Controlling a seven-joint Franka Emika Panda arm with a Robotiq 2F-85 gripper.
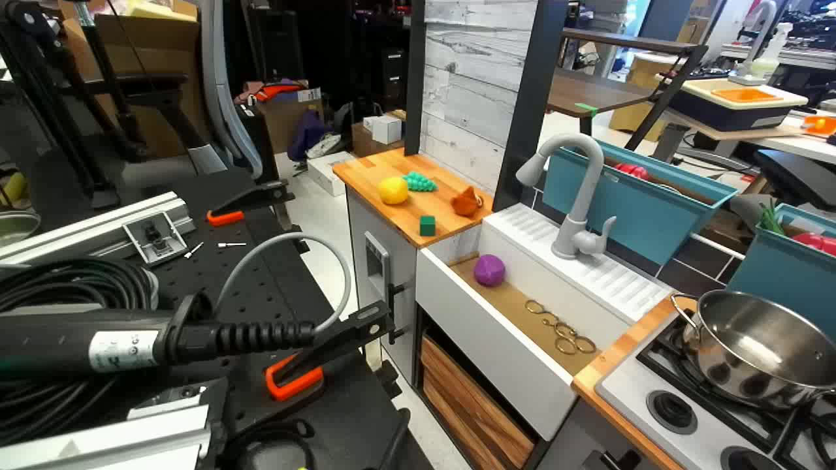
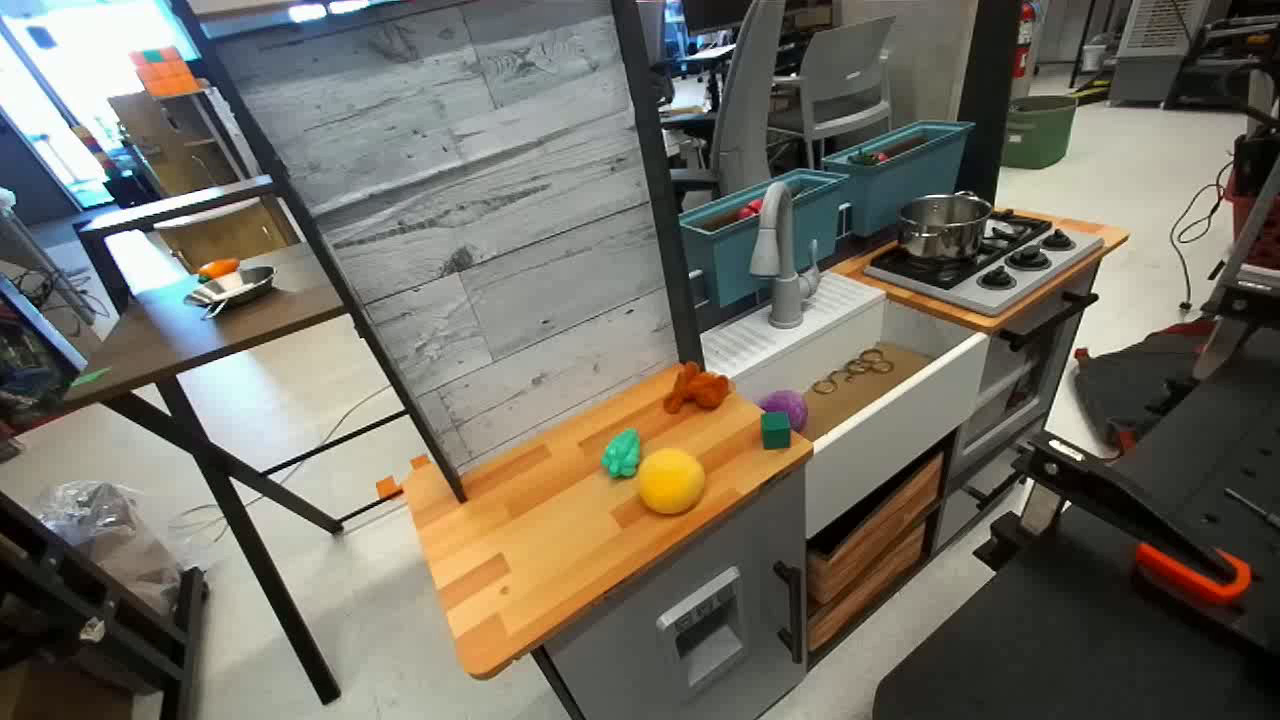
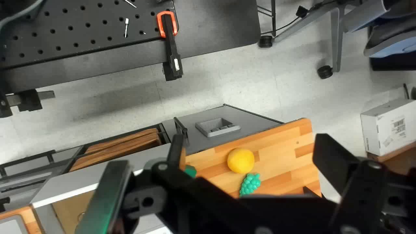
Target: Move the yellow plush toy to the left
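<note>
1. The yellow toy (image 2: 671, 481) is a small, rounded lump. Its outline is close to a ball in both exterior views; in the wrist view it reads slightly squared at the sides.
2. Colour is yellow: lemon in an exterior view, more golden in the wrist view. Surface detail is too small to make out.
3. Position: the yellow toy rests on the counter (image 2: 540, 570), lower middle of the frame in an exterior view, and right of centre in the lower half of the wrist view.
4. Neighbours: the green cluster (image 2: 622, 453) lies just beside it, on its upper left in an exterior view; whether the two touch cannot be confirmed. The cube (image 2: 775, 430) stands apart, farther right in that frame.
5. The gripper (image 3: 251, 148) shows in the wrist view, fingers (image 3: 331, 161) wide apart across the lower half of the frame.
6. In the wrist view the yellow toy shows in the gap, nearer the finger at frame left and apart from both, with wood visible on either side. The depth from the gripper to the toy cannot be told.
</note>
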